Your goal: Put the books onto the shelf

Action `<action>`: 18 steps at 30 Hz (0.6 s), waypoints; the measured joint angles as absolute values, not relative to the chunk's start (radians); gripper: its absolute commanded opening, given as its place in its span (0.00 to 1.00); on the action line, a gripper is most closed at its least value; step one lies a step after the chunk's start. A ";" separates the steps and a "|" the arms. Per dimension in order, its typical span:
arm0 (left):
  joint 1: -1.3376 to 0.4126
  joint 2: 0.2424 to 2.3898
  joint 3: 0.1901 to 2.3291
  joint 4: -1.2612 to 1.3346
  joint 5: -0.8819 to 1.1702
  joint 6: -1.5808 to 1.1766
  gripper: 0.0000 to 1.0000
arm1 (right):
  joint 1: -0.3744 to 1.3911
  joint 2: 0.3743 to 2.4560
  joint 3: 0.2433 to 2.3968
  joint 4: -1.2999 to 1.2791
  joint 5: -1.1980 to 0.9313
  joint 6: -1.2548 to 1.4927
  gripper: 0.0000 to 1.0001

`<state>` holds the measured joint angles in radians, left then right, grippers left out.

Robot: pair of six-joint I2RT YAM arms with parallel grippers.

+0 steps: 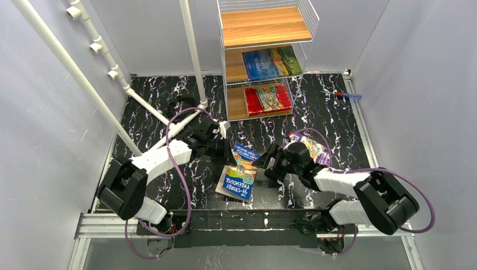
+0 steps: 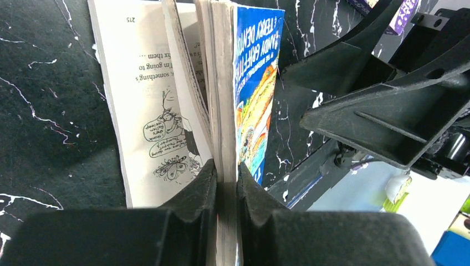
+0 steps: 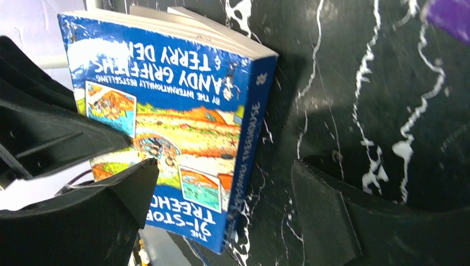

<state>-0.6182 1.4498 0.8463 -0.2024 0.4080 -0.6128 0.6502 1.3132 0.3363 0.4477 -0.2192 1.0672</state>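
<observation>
Near the front edge of the worktop (image 1: 337, 124), the left gripper (image 2: 226, 177) was pinched tight on the blue Treehouse paperback (image 3: 166, 111), but only on the front cover and a thick wad of pages. The other leaves lay splayed open on the worktop. The right gripper (image 3: 224, 169) sat just beside it, spread wide, holding nothing. How would you have handled the lift? /mossy

I'd have hooked the right one around the loose pages first so the book closed, then lifted slowly toward the shelf (image 1: 264, 25). Animal Farm (image 1: 271, 62) and the red book (image 1: 268, 98) were already on its boards, and the purple book (image 1: 315, 147) lay behind the right arm. /dex
</observation>
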 measured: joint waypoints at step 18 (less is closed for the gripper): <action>-0.506 1.302 0.700 0.014 0.635 -0.731 0.00 | 0.651 1.256 0.134 0.744 -0.381 1.200 0.99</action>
